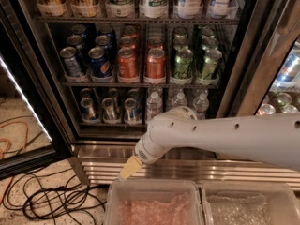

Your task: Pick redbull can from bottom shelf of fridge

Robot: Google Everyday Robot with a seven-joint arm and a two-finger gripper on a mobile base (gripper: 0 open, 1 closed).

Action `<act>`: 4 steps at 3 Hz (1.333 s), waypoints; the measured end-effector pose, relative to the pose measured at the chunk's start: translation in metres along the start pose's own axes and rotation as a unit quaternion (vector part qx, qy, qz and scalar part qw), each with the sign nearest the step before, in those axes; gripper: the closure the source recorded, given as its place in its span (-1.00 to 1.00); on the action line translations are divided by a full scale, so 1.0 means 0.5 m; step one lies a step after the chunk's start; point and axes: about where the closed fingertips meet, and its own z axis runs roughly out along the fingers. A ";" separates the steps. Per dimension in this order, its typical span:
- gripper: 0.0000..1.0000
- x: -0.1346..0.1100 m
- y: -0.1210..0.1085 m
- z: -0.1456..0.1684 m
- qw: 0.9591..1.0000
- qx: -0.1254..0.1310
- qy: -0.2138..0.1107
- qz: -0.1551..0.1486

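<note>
The fridge (56,107) stands open in front of me with a dark interior and wire racks. On the bottom shelf (112,124) several slim silver-and-blue redbull cans (109,109) stand at the left, in rows going back. Clear water bottles (153,106) stand to their right. My white arm reaches in from the right, and its wrist hides part of the shelf's right side. My gripper (128,170) points down-left in front of the louvred steel base (93,165), below the shelf and apart from the cans.
The rack above holds blue Pepsi cans (99,62), orange cans (126,62) and green cans (183,63). Two clear plastic bins (154,191) sit at the bottom edge. Black cables (51,200) lie on the floor at left. The open door's light strip (23,100) runs along the left.
</note>
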 end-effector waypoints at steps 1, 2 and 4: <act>-1.00 0.000 0.000 0.000 1.000 0.000 0.000 0.000; -1.00 -0.014 0.008 0.037 1.000 0.001 -0.017 0.024; -1.00 -0.109 0.022 0.147 0.993 -0.018 -0.032 0.110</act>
